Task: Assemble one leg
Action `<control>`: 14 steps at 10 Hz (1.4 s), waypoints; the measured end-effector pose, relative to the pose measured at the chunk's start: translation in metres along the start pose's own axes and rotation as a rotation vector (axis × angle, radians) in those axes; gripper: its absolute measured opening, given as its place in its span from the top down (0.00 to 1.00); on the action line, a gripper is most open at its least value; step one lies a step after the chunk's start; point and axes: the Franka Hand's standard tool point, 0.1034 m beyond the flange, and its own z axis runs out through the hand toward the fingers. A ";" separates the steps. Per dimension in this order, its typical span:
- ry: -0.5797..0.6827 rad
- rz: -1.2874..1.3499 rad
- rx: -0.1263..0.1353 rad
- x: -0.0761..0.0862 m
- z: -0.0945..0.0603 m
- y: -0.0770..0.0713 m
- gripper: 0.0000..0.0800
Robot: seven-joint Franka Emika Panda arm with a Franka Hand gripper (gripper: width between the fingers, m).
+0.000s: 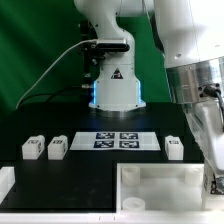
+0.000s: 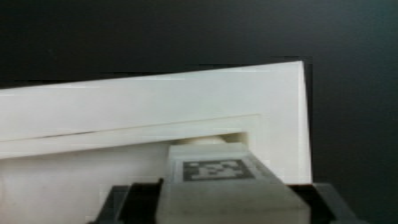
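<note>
In the wrist view my gripper (image 2: pixel 222 203) is shut on a leg (image 2: pixel 217 170), a stubby white piece with a black-and-white tag facing the camera. Dark fingers (image 2: pixel 134 202) press on both of its sides. The leg stands in a corner hole of the large flat white tabletop (image 2: pixel 160 110). In the exterior view the arm comes down at the right, and the gripper (image 1: pixel 212 182) is at the right end of the tabletop (image 1: pixel 165 190); the held leg is hard to make out there. Three more legs lie on the black table: two at the exterior view's left (image 1: pixel 32 148) (image 1: pixel 57 148), one at its right (image 1: pixel 174 149).
The marker board (image 1: pixel 120 140) lies in the middle in front of the robot base (image 1: pixel 115 90). The tabletop shows corner holes (image 1: pixel 128 172). A white piece (image 1: pixel 5 186) is at the exterior view's lower left edge. A green curtain hangs behind.
</note>
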 end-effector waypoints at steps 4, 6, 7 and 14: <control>0.018 -0.575 -0.009 0.002 0.000 0.000 0.21; 0.024 -0.802 -0.017 0.003 0.000 0.000 0.19; 0.024 -0.903 -0.019 0.004 0.000 0.000 0.19; 0.087 -1.460 -0.070 0.000 -0.001 -0.002 0.50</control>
